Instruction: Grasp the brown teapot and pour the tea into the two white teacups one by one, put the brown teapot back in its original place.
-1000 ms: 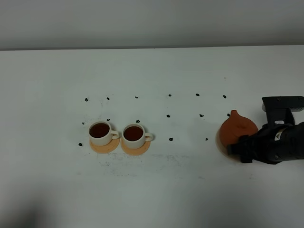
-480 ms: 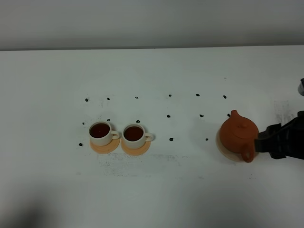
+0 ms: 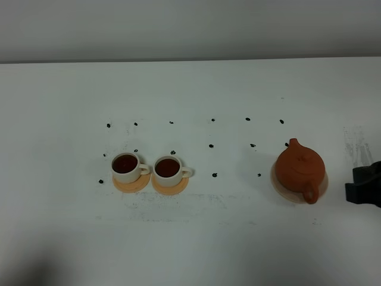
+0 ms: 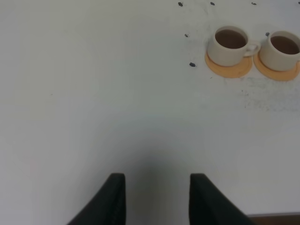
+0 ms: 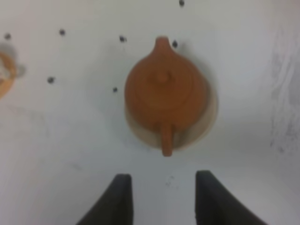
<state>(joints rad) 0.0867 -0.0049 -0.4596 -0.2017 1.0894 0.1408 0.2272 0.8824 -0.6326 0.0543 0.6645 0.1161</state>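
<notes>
Exterior high: squat reddish-brown teapot (image 3: 299, 168), lidded.

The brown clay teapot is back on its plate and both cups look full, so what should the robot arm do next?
Probably just pull the right gripper farther away and rest. The round reddish-brown clay teapot sits back on its pale beige disc, and both white teacups hold dark tea.

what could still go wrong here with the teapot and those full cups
1. The brown teapot sits off-centre on its beige saucer, so a bump might shift it.
2. Its handle points toward the right tool, which hangs well above and away from it; a move back down could knock it.
3. Both white teacups look nearly full and stand close together; any nudge could spill tea.
</notes>
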